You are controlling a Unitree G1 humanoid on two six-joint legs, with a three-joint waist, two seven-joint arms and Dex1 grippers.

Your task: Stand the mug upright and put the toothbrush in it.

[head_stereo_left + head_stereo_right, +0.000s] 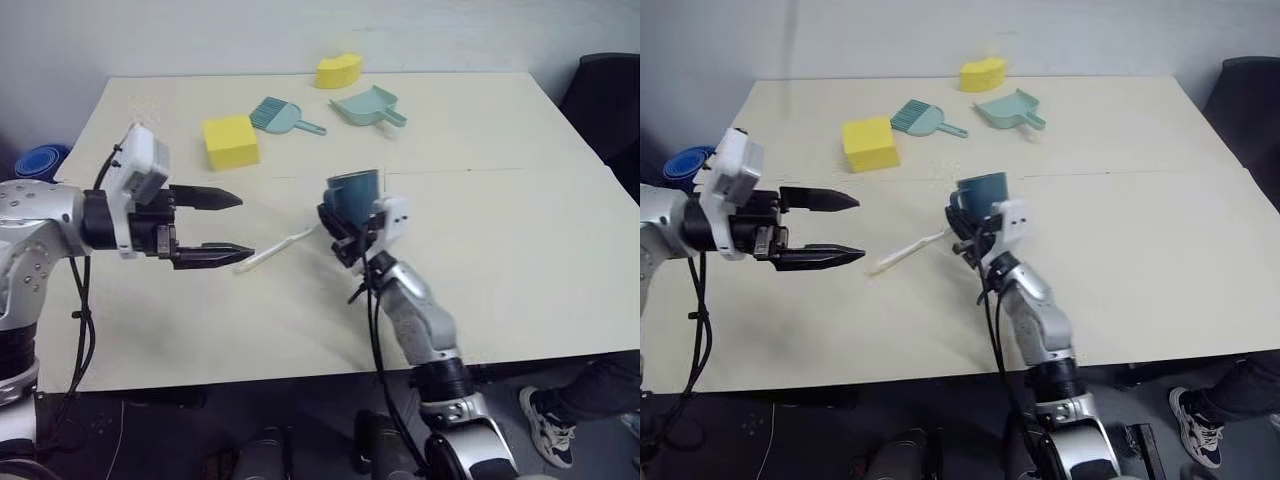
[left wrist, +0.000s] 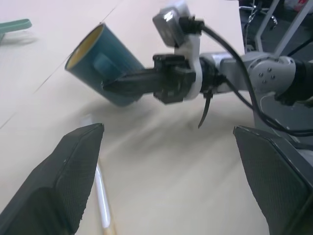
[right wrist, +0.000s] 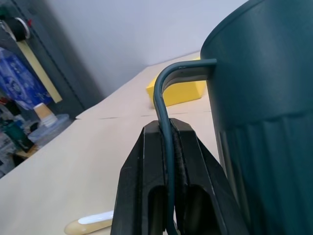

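My right gripper point(image 1: 335, 222) is shut on the loop handle point(image 3: 164, 98) of the dark blue ribbed mug point(image 1: 352, 195). It holds the mug near the table's middle, mouth up and somewhat tilted, and the yellow inside shows in the left wrist view point(image 2: 84, 43). The white toothbrush point(image 1: 280, 248) lies flat on the table just left of the mug. My left gripper point(image 1: 245, 228) hovers open above the toothbrush's left end, its fingers pointing right towards the mug, with nothing between them.
Toward the back of the cream table point(image 1: 500, 250) lie a yellow sponge block point(image 1: 231, 141), a teal hand brush point(image 1: 280, 117), a pale teal dustpan point(image 1: 368, 106) and a second yellow piece point(image 1: 338, 71). A dark chair point(image 1: 605, 100) stands at the right; a person's shoe point(image 1: 545, 425) shows below.
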